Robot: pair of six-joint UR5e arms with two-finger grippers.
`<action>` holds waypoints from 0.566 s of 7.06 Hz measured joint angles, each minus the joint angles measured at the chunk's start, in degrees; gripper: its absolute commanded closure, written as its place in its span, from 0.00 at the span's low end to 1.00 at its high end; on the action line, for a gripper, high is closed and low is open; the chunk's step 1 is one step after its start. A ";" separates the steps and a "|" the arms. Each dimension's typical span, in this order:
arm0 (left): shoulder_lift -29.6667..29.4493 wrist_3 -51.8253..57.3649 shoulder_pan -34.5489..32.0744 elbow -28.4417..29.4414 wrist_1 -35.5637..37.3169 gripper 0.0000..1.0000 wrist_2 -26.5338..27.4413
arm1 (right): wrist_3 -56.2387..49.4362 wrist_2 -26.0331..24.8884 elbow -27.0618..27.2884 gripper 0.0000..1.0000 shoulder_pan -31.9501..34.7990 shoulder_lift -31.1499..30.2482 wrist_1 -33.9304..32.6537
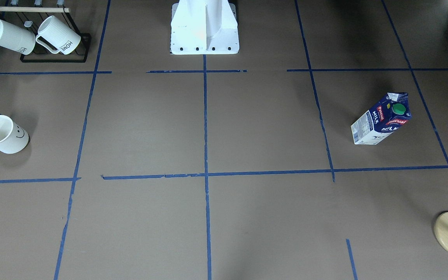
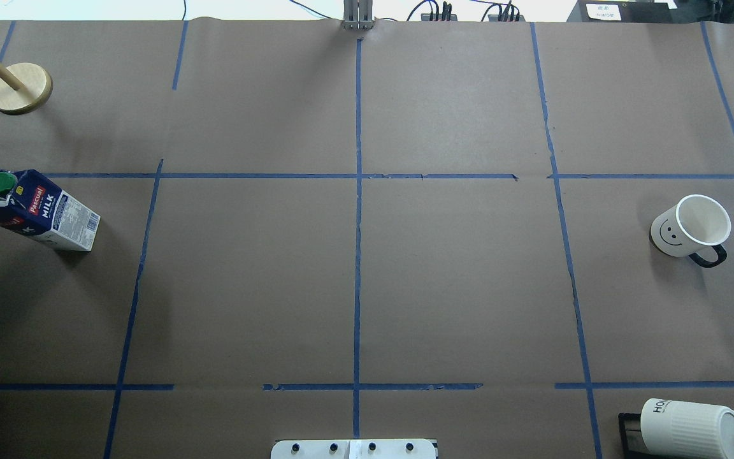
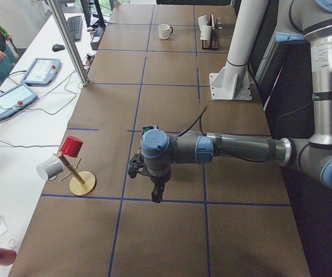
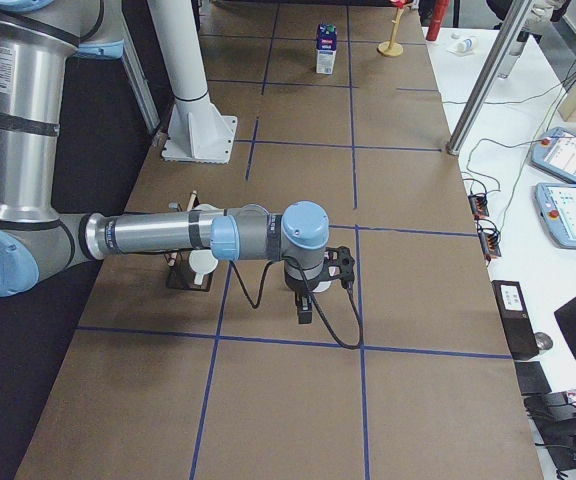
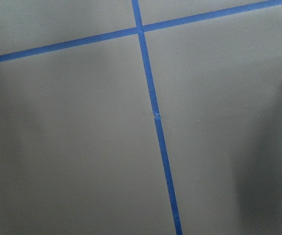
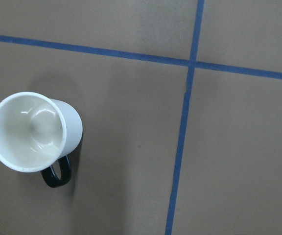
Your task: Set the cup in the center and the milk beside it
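Left gripper [image 3: 156, 193] and right gripper [image 4: 305, 310] hang over the paper [image 2: 469, 287], jaw state indiscernible. Cup [image 2: 690, 226] upright far right, handle [image 2: 710, 258] toward robot base [image 2: 354, 449]; milk [image 2: 35, 210] upright far left, long axis vertical

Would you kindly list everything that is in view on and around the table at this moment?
cup: 1, white with black smiley and dark handle; upright, robot's right side.
milk carton: 1, dark blue and white, green cap; upright, robot's left side.
"HOME" mugs: 2, ribbed white; on the rack.
rack: 1, black wire, wooden bar; near right corner.
wooden stand: 1, pale; far left corner, bearing a red cup and a white cup.
table: 1, brown, blue tape grid.
pedestal: 1, white; robot's edge.
left arm, right arm: 2, grey and blue; over the table.
left gripper, right gripper: 2, dark; pointing down, open or shut unclear.
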 measured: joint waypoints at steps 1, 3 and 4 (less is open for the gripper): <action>0.00 0.00 0.08 -0.01 0.00 0.00 -0.04 | 5.53 -0.06 -0.32 0.00 -2.85 0.04 5.78; 0.01 0.00 0.15 -0.04 -0.04 0.00 -0.06 | 13.99 -0.58 -4.04 0.00 -8.53 0.54 18.25; 0.01 0.00 0.17 -0.07 -0.06 0.00 -0.09 | 15.39 -0.81 -7.17 0.00 -10.50 1.45 22.87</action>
